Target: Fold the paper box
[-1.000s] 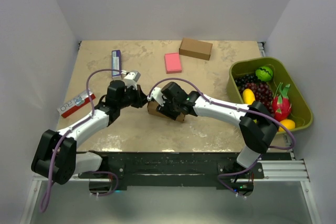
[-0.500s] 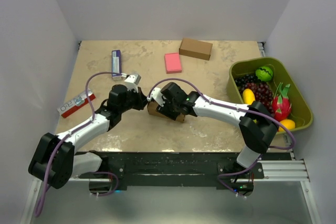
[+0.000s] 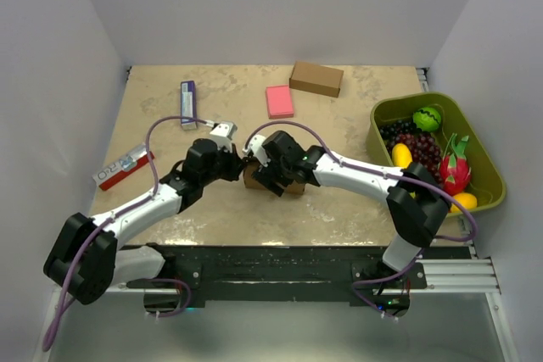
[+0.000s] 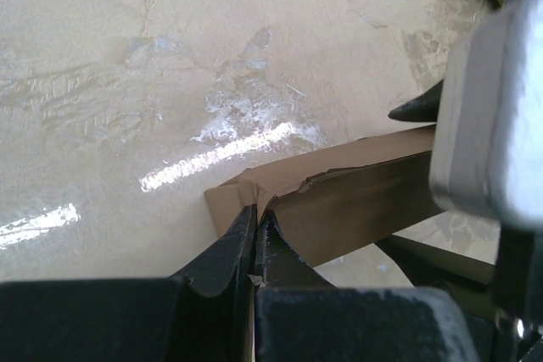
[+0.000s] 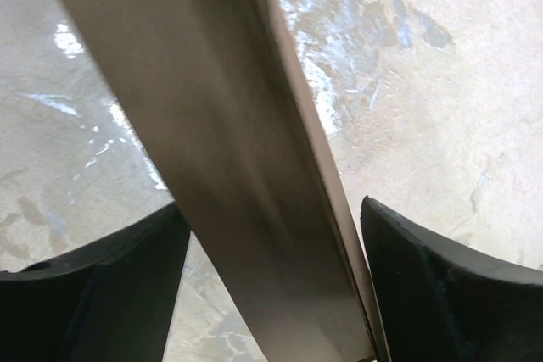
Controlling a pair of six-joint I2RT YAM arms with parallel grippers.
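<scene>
The paper box is a plain brown cardboard piece at the middle of the table, held by my left gripper. My left gripper is at its left end. In the left wrist view its fingers are pressed together on the torn edge of a flap of the box. My right gripper is over the box from the right. In the right wrist view a long brown panel runs between its spread fingers, which do not grip it.
A ready-made brown box and a pink block lie at the back. A green bin of fruit stands at the right. A purple-and-white packet and a red packet lie at the left.
My left arm is still at the box's left end. The box and my right gripper have shifted slightly back.
</scene>
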